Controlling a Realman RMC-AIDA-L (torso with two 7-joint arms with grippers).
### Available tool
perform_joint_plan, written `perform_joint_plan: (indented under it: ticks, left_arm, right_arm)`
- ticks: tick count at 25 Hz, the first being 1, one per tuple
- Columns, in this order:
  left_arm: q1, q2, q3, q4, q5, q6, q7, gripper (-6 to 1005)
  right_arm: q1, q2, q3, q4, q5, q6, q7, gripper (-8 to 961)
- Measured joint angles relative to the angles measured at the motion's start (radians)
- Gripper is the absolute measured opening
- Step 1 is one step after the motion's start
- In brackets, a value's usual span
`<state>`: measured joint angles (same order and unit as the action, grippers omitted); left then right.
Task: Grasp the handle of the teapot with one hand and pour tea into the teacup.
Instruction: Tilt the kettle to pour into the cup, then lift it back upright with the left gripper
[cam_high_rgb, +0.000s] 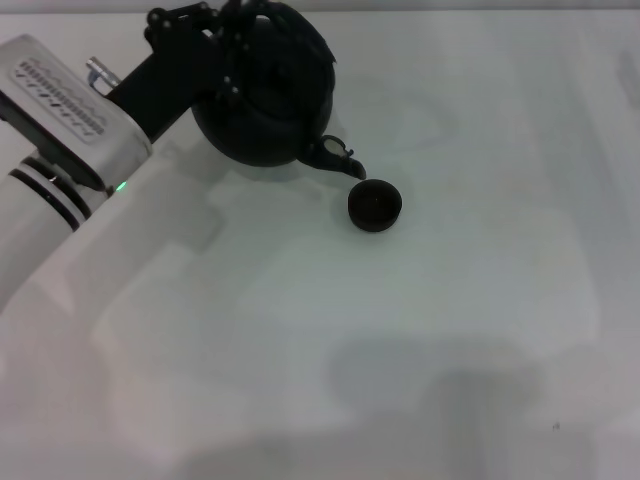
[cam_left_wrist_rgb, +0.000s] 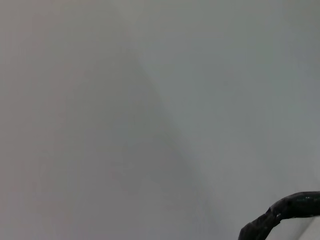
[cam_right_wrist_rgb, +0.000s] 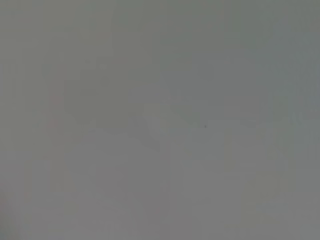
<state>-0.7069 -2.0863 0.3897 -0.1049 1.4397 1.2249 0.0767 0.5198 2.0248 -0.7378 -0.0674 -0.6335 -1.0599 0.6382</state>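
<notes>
On pale white table (cam_high_rgb: 450, 330), teapot (cam_high_rgb: 262, 100) tilts over teacup (cam_high_rgb: 375, 205).

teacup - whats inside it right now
The teacup interior looks uniformly dark in the head view; tea cannot be told from the cup. The teapot, held at its handle by the left gripper, has its spout just above the rim.

A plain white surface (cam_high_rgb: 470, 300) fills most of the head view, matte and unevenly lit. Soft grey shadows lie across the lower centre and the left of the frame. No walls or windows show.
</notes>
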Motion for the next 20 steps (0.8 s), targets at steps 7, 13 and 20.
perform_joint_plan:
  ticks: [7,13,20]
  left_arm:
    - [-0.027,0.0,0.0,-0.003,0.046,-0.003,0.107,115]
    - [-0.048,0.002,0.0,0.006,0.064,-0.012,0.168,112]
    - [-0.063,0.004,0.0,0.007,0.073,-0.028,0.181,106]
  right_arm:
    - [0.003,0.002,0.0,0.002,0.008,0.0,0.0,829]
    - [0.008,0.002,0.0,0.011,0.024,0.0,0.0,829]
    - [0.011,0.002,0.0,0.011,0.026,0.0,0.0,829]
